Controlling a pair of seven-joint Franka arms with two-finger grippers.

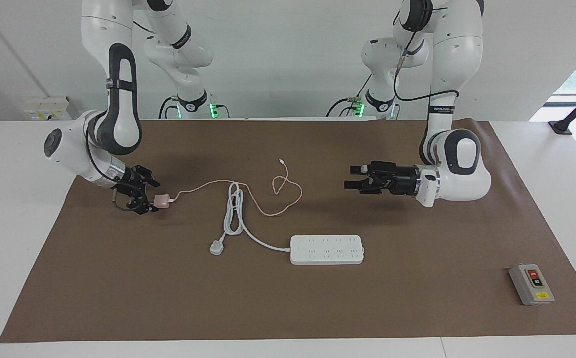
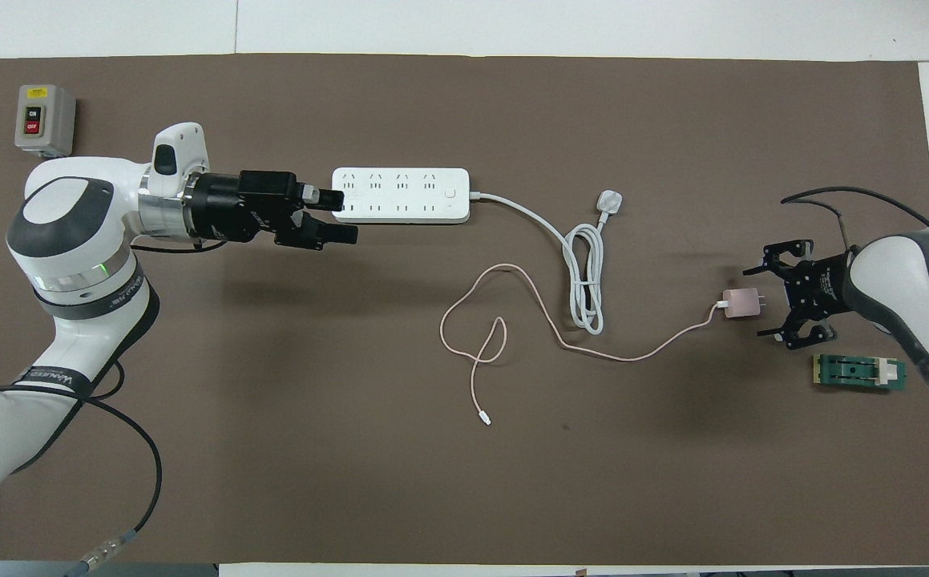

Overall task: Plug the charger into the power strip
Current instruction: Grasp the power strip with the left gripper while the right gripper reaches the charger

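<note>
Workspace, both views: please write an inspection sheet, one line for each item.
Surface: brown mat on a white table.
Job's things: charger lying unplugged; strip with free sockets.
Clutter: grey switch box; green part.
Grippers: right gripper open at the charger; left gripper open, raised, not touching the strip.
Cables: pink cable looped; white cord coiled, plug free.
Surroundings: more robot arms behind the table; window at the right.

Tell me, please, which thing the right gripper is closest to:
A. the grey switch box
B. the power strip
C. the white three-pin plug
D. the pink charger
D: the right gripper, open, sits right at the charger, at the right arm's end of the table.
</note>
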